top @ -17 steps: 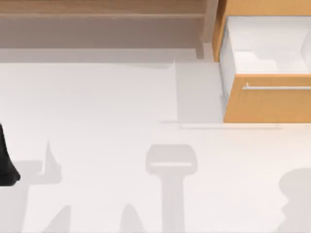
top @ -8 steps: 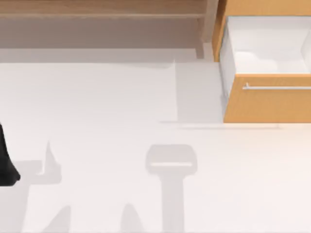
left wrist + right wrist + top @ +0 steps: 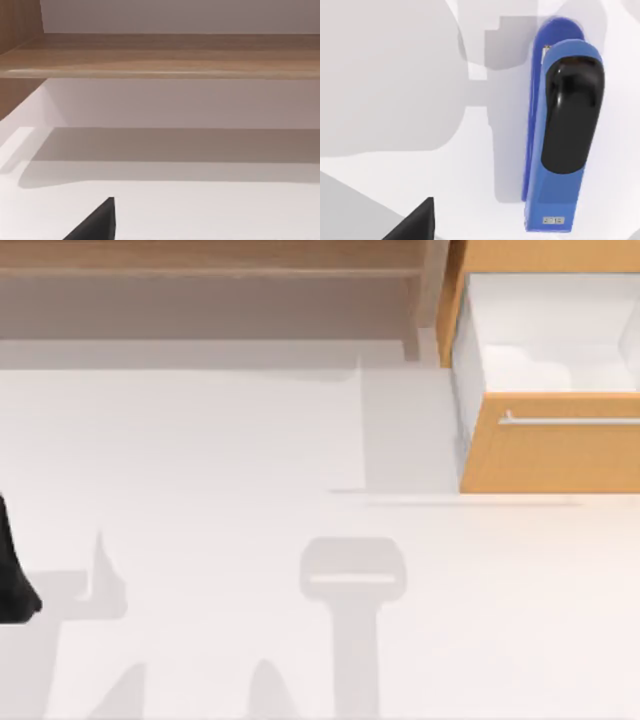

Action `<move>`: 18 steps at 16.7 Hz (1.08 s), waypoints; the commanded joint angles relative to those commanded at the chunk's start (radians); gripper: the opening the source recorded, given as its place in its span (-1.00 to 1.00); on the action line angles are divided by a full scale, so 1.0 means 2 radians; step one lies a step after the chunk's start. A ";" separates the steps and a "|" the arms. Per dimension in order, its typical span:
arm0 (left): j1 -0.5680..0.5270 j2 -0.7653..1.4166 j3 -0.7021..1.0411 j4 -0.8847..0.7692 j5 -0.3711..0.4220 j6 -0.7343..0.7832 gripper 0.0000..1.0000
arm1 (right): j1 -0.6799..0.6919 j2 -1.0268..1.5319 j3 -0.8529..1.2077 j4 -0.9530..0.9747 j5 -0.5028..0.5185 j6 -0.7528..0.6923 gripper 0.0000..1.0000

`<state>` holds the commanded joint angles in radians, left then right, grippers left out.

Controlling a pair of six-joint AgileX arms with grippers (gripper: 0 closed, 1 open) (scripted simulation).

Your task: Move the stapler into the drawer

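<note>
While the drawer [image 3: 545,445] stood pulled open at the top view's upper right, the stapler [image 3: 563,140] lay on the worktop [image 3: 250,460] under the right wrist camera, ungrasped; neither gripper's state could be told.

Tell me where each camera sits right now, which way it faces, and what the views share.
Top view: above the table, looking down on the open drawer and long shelf; my left arm sits at the left edge.
Left wrist view: low, facing the shelf; one dark finger shows.
Right wrist view: looking down on the blue stapler lying on the table; one finger shows.
Shared: top and left wrist views both show the shelf.
</note>
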<state>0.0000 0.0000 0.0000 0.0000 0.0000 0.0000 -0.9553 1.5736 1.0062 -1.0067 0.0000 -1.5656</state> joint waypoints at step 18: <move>0.000 0.000 0.000 0.000 0.000 0.000 1.00 | 0.001 0.066 -0.085 0.151 0.000 0.002 0.85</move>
<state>0.0000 0.0000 0.0000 0.0000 0.0000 0.0000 -0.9530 1.7062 0.8368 -0.7047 0.0002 -1.5612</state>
